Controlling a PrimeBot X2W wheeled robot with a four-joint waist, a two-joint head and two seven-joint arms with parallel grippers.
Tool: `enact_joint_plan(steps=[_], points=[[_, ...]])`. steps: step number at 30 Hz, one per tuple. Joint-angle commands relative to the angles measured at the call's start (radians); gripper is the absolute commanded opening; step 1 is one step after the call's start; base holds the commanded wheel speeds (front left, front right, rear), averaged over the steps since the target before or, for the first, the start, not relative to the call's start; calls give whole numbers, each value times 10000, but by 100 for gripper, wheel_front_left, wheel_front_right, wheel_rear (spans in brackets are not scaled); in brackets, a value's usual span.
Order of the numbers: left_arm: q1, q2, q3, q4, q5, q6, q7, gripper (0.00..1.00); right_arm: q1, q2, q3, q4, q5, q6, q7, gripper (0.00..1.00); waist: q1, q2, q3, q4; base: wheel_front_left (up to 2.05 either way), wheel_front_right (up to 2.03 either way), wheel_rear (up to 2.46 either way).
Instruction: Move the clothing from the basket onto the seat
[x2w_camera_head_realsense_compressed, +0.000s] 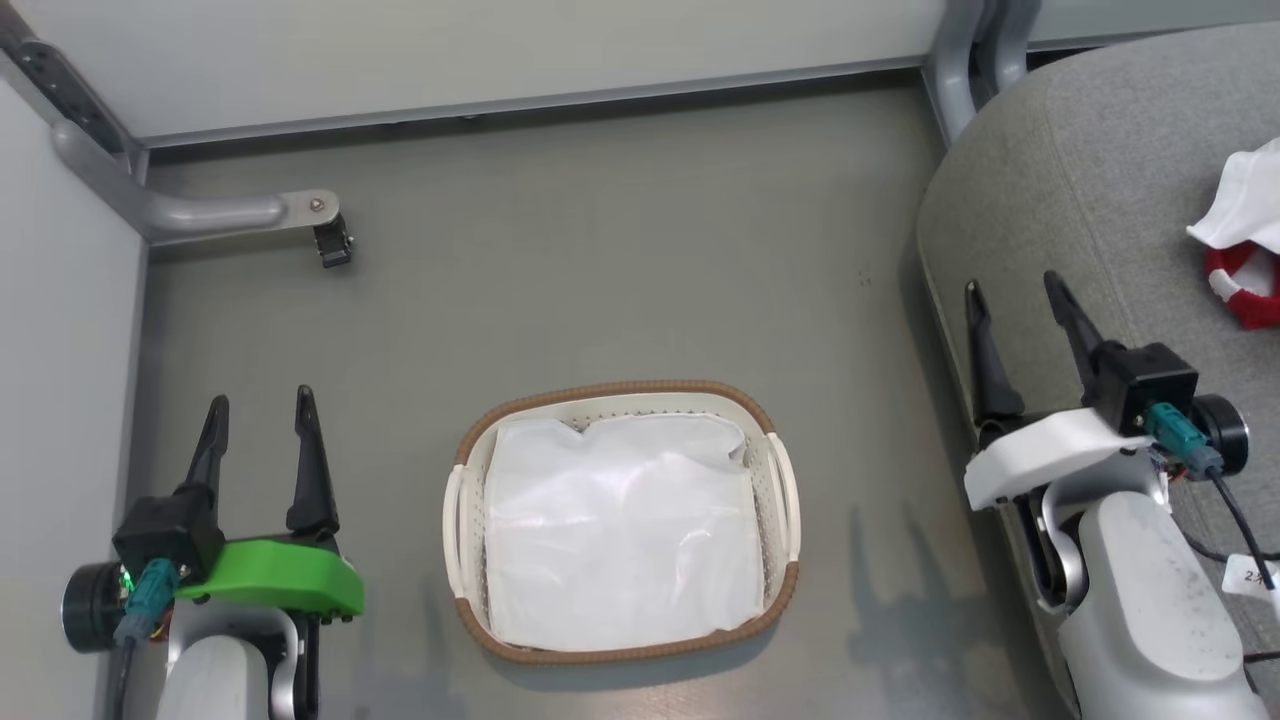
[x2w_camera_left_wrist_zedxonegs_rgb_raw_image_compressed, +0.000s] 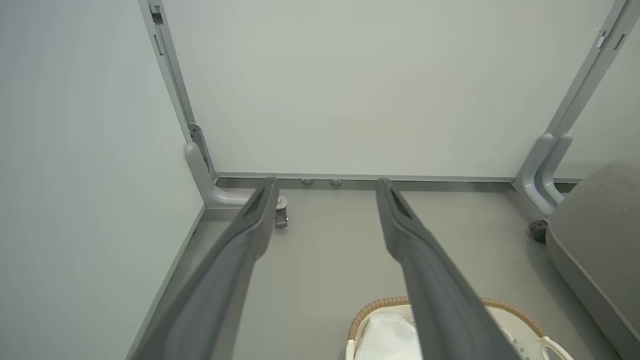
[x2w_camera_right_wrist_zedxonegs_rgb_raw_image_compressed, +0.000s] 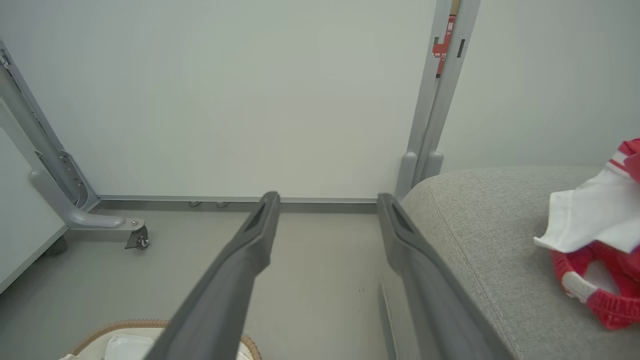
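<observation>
The grey floor carries the oval white basket with its brown woven rim, standing near the middle and well apart from the walls, with a flat white sheet covering its bottom. A grey metal foot of the partition frame, with a small black caster, rests on the floor at the far left, and the grey seat stands at the right, apart from the basket. On the seat lies the clothing, a white piece draped over red cloth with white trim.
</observation>
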Motion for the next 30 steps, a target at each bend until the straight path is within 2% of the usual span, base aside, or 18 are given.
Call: enact_joint_plan(steps=[1,14,15,18,30], points=[[341,-80,106,59,18,-75,-3,100,387,-13,40,159,24,-14,-39,100,0,0,-291,207,0,0,0],[952,-156,85,261,-188,-175,-1,100,1183,16,224,171,392,-12,-38,100,0,0,-458,422,0,0,0],[766,-171,61,256,-194,-132,0,0,1027,54,213,202,313,0,2,0,0,0,-459,421,0,0,0],[772,-249,61,542,-215,-130,11,0,1155,123,203,478,330,0,27,0,0,0,-462,423,0,0,0],[790,-236,167,345,-2480,-136,623,0,1391,107,3,208,2710,-1,656,0,0,0,-629,379,0,0,0]])
